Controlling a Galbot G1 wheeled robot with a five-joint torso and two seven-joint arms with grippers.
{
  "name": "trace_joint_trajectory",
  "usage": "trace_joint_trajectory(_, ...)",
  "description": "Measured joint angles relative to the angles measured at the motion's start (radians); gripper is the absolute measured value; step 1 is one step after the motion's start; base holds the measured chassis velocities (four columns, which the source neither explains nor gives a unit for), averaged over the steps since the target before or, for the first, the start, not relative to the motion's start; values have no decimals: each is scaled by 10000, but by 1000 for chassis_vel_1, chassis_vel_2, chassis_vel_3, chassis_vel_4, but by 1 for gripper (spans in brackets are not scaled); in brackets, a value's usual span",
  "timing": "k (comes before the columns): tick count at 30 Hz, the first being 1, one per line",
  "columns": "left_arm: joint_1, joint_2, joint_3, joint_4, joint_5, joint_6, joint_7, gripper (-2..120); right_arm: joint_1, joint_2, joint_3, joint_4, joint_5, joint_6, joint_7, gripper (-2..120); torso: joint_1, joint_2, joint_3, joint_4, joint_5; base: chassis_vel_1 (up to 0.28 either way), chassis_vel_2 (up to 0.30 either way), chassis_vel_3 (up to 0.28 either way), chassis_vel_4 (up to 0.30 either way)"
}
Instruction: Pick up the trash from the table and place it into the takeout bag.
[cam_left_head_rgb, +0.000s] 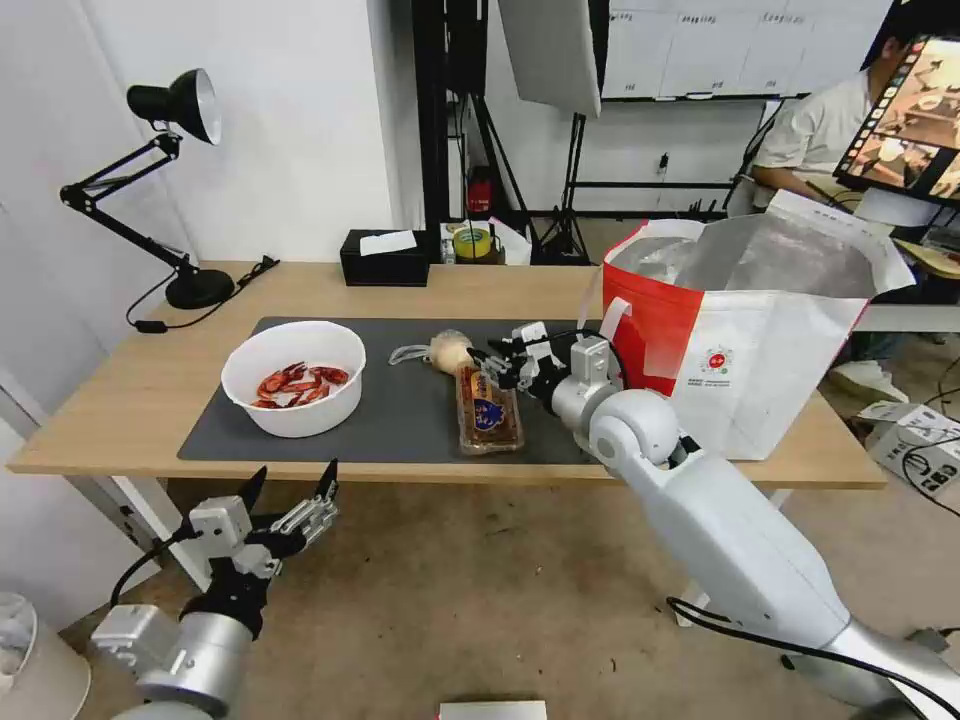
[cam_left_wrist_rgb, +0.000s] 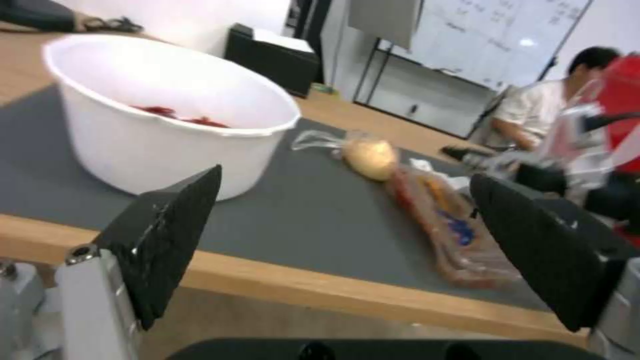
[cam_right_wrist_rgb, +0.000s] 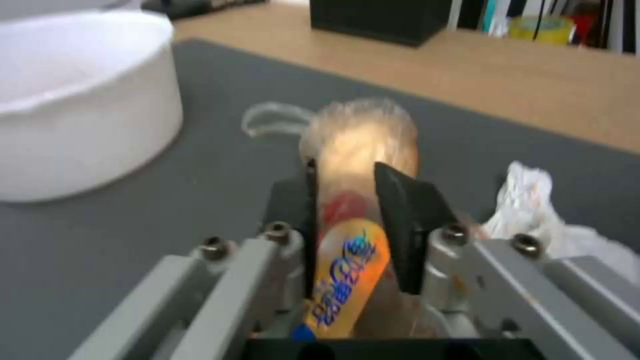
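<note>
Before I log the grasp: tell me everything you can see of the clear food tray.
The clear food tray is a long, thin plastic pack showing brown food and an orange-and-blue label. It lies flat on the dark mat near the table's front edge, its far end beside the wrapped bun. The right gripper straddles that end, fingers closing around it.

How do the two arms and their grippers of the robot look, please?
Both arms have smooth white and light-grey shells with rounded silver joints. The left gripper has two black wedge-shaped fingers on a white-grey base with a black cable. The right gripper has black fingers, grey bolted links and black cables.
</note>
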Motion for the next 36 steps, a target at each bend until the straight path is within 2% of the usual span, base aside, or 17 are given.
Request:
trace_joint_trajectory(1, 0, 0, 0, 0, 0, 0, 0, 100, 0, 0, 0, 0, 0, 0, 0, 22, 0, 0, 0, 0, 0, 0, 0, 0, 0)
trace_joint_trajectory(4, -244, 522, 61, 83, -691, 10, -27, 100, 196, 44, -169, -299, 76, -150, -33, 6, 1, 0, 0, -2, -2, 0, 0, 0, 0)
trace_joint_trajectory(7, -340, 694, 111, 147, -993, 10, -29, 100, 323, 98, -292, -414, 143, -179, -32, 0, 1, 0, 0, -1, -2, 0, 0, 0, 0)
trace_joint_trajectory(12, -762, 1156, 332, 398, -1683, 10, -20, 100, 549, 172, -499, -682, 321, -196, -21, 0, 1, 1, 0, 3, -3, 0, 0, 0, 0)
trace_joint_trajectory(16, -1523, 1882, 629, 874, -2368, -60, 10, 100, 563, 152, -506, -769, 384, -140, -18, 0, 1, 1, 0, -2, -4, 0, 0, 0, 0)
trace_joint_trajectory(19, -1987, 2501, 919, 1358, -2710, -309, 232, 100, 536, 149, -482, -795, 473, 62, -32, 0, 1, 1, 0, -2, -3, 0, 0, 0, 0)
trace_joint_trajectory(23, -2279, 2949, 1335, 1793, -2909, -495, 506, 100, 459, 173, -459, -776, 539, 106, -34, 0, 1, 1, 0, 0, -2, 0, 0, 0, 0)
trace_joint_trajectory(33, -3602, 3593, 2579, 3077, -3307, -583, 693, 100, 188, 37, -215, -507, 703, 165, -30, 0, 1, 1, 0, -1, -2, 0, 0, 0, 0)
trace_joint_trajectory(34, -4080, 3738, 2807, 3315, -4155, -385, 766, 100, 68, -50, -122, -382, 816, 216, -26, 0, 2, 1, 0, -2, -1, 0, 0, 0, 0)
trace_joint_trajectory(35, -4080, 3738, 2807, 3315, -4155, -385, 766, 100, 68, -50, -122, -382, 816, 216, -26, 0, 2, 1, 0, -2, -1, 0, 0, 0, 0)
trace_joint_trajectory(36, -4316, 3773, 2904, 3404, -4859, -214, 765, 100, -2, -90, -72, -299, 868, 238, -26, 0, 1, 1, 0, -2, 0, 0, 0, 0, 0)
